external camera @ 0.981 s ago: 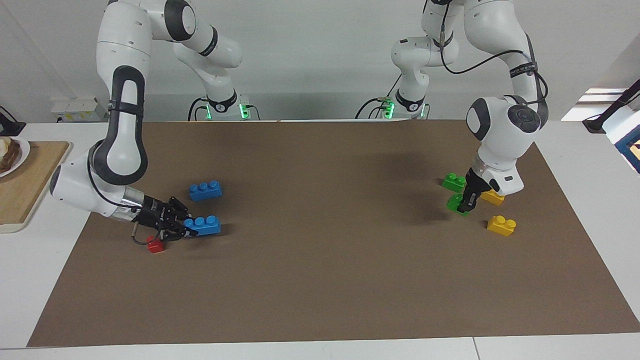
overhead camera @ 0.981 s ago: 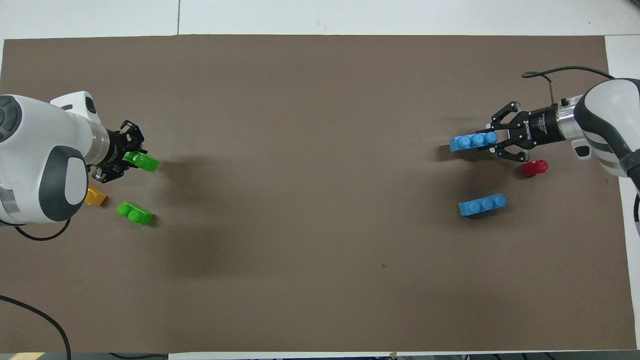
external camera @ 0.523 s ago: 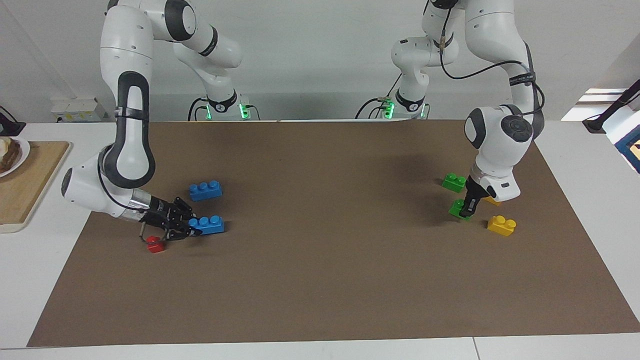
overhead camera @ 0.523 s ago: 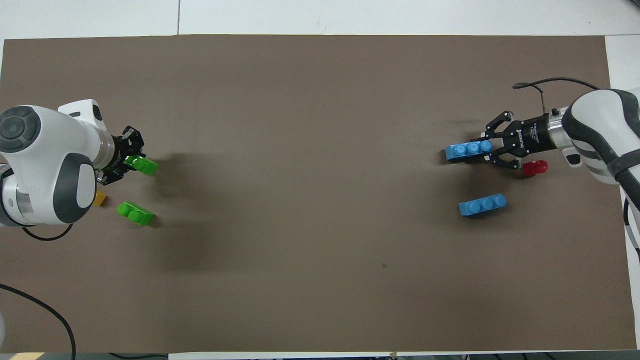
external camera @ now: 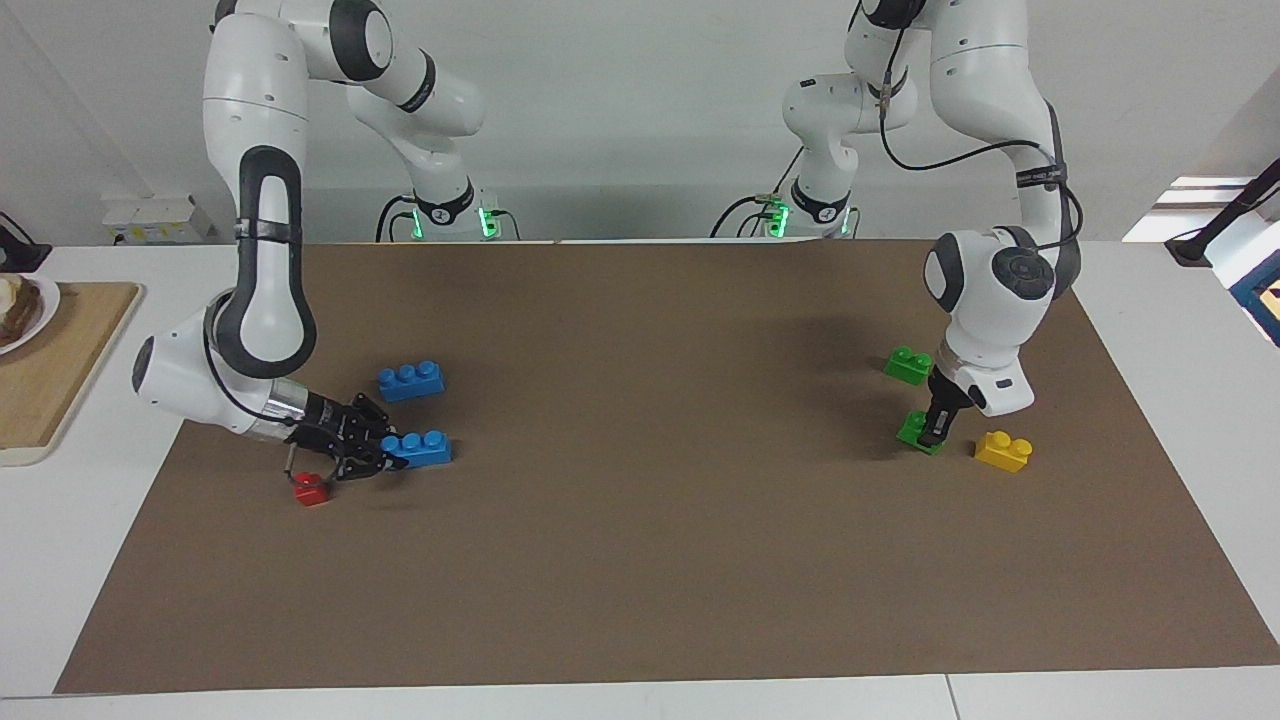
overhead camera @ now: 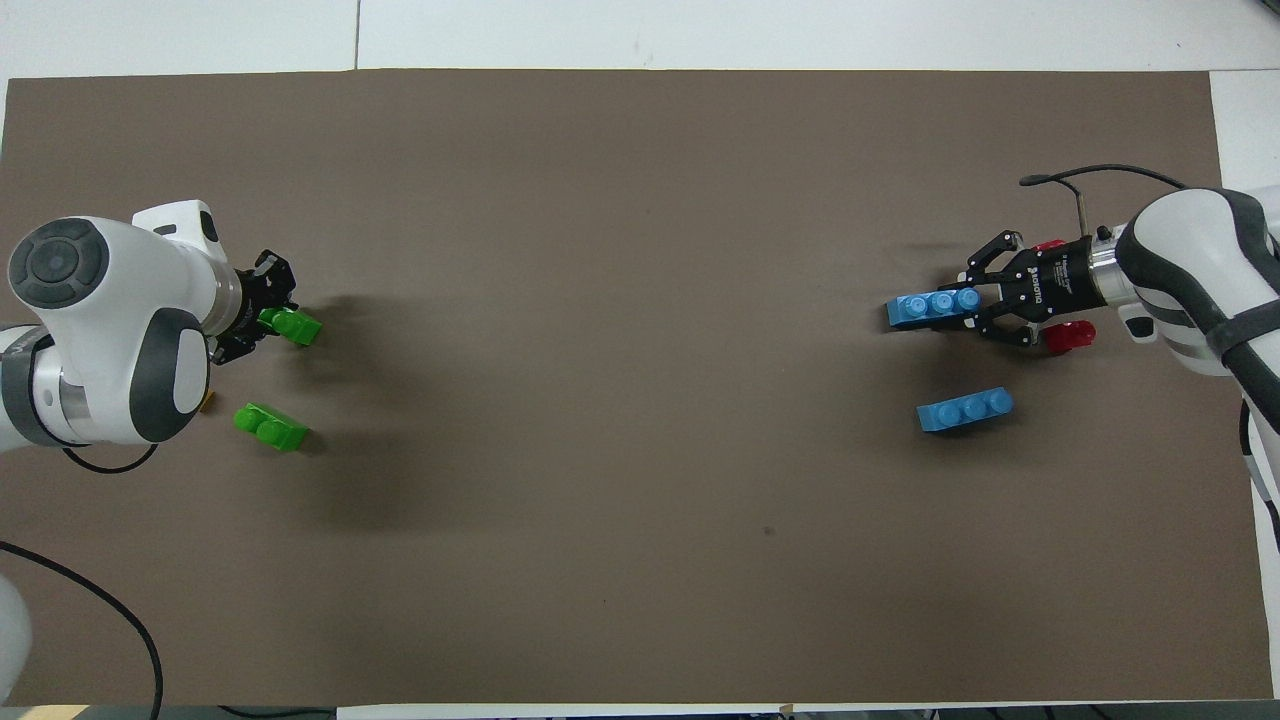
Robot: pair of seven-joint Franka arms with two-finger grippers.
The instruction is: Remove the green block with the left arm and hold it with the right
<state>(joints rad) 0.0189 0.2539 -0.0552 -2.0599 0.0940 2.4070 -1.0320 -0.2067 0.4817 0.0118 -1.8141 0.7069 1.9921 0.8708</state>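
My left gripper (external camera: 932, 432) is shut on a green block (external camera: 912, 430) and holds it low, at or just above the brown mat, beside a yellow brick (external camera: 1003, 450). In the overhead view the left gripper (overhead camera: 268, 322) shows the same block (overhead camera: 296, 327) sticking out of it. A second green block (external camera: 908, 364) lies on the mat nearer to the robots; it also shows in the overhead view (overhead camera: 270, 427). My right gripper (external camera: 378, 458) is low at the other end, shut on the end of a blue three-stud brick (external camera: 425, 449), which also shows in the overhead view (overhead camera: 932, 307).
A second blue brick (external camera: 411, 380) lies nearer to the robots than the held one. A small red block (external camera: 310, 489) sits beside the right gripper. A wooden board (external camera: 50, 370) with a plate lies off the mat at the right arm's end.
The left gripper has carried the green block lower and away from the robots, toward the yellow brick. The right gripper has shifted the blue brick slightly toward the table's middle.
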